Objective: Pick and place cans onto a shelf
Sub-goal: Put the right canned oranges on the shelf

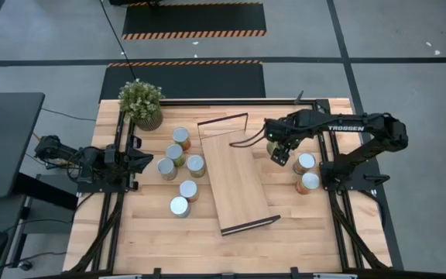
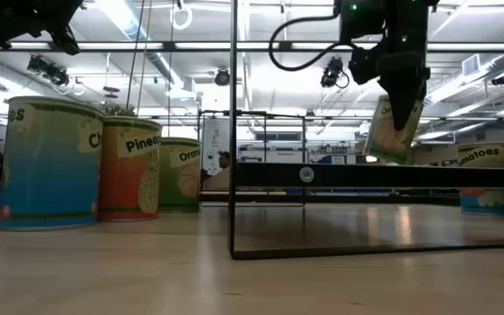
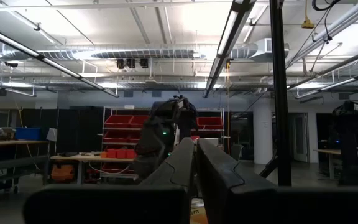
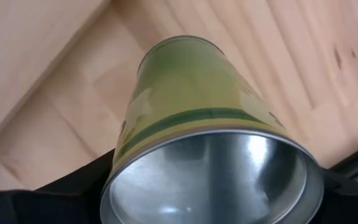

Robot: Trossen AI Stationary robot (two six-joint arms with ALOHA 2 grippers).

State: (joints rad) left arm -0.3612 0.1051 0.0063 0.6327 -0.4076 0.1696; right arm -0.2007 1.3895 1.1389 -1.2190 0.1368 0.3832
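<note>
The right gripper (image 1: 276, 149) has a green-labelled can (image 4: 191, 118) pinched between its fingers and holds it off the table, tilted, just beside the right edge of the shelf (image 1: 235, 180), toward its far end. The shelf board looks bare, so I'd say the job has hardly begun: nothing has been placed yet and this looks like the first can on its way. Six cans stand in a loose cluster (image 1: 181, 172) on the table left of the shelf, in front of the potted plant (image 1: 142, 103). Two more (image 1: 307, 172) wait to the right, near the right arm's base. The left gripper (image 1: 138, 157) sits parked at the left side of the table with its fingers pressed together, holding nothing.
</note>
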